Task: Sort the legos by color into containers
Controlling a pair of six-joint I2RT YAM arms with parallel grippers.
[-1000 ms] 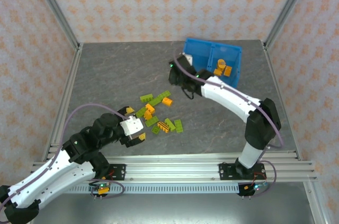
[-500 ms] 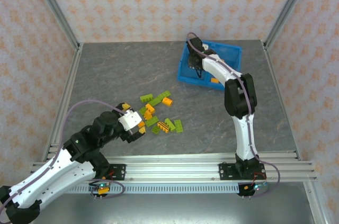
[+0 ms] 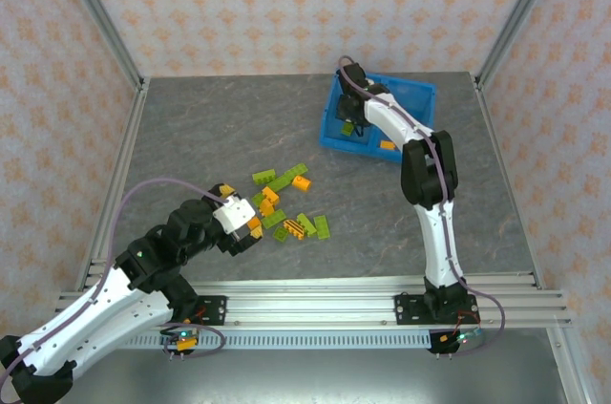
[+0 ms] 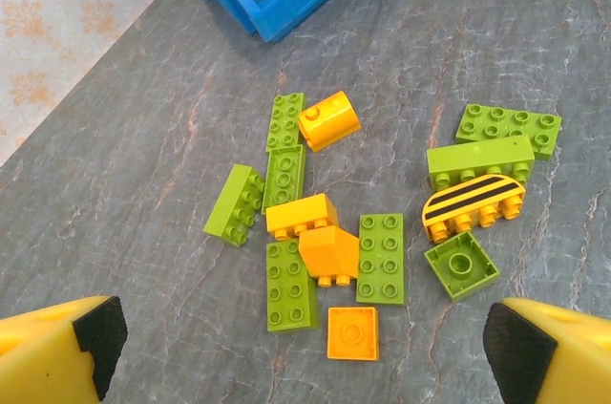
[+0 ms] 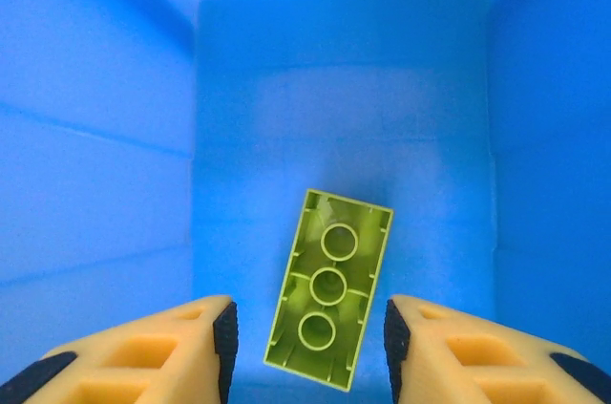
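Blue glossy plastic walls close round the right pincer [image 5: 305,356], whose yellow-orange fingers [image 5: 153,351] stand apart inside the left compartment of the bright blue rectangular plastic bin [image 3: 406,85]. The bin sits by the far edge of the grey marbled desk [image 3: 191,137], towards the right corner. A lime green oblong brick [image 5: 329,289] lies underside up on that compartment's floor, three round tubes showing in its hollow, with blue visible on either side between it and the fingers. The right arm [image 3: 420,151] reaches over the bin's near wall and hides part of the inside; an orange piece [image 3: 387,144] shows in the right compartment.

Out on the middle of the desk, the left pincer [image 4: 305,356] hangs above the loose pile of lime green and orange studded bricks [image 4: 315,232], its fingers wide apart and empty. Among them lie an arched orange brick with dark stripes [image 4: 474,205], a rounded orange barrel-like piece [image 4: 328,120] and a flat orange square tile [image 4: 352,332].
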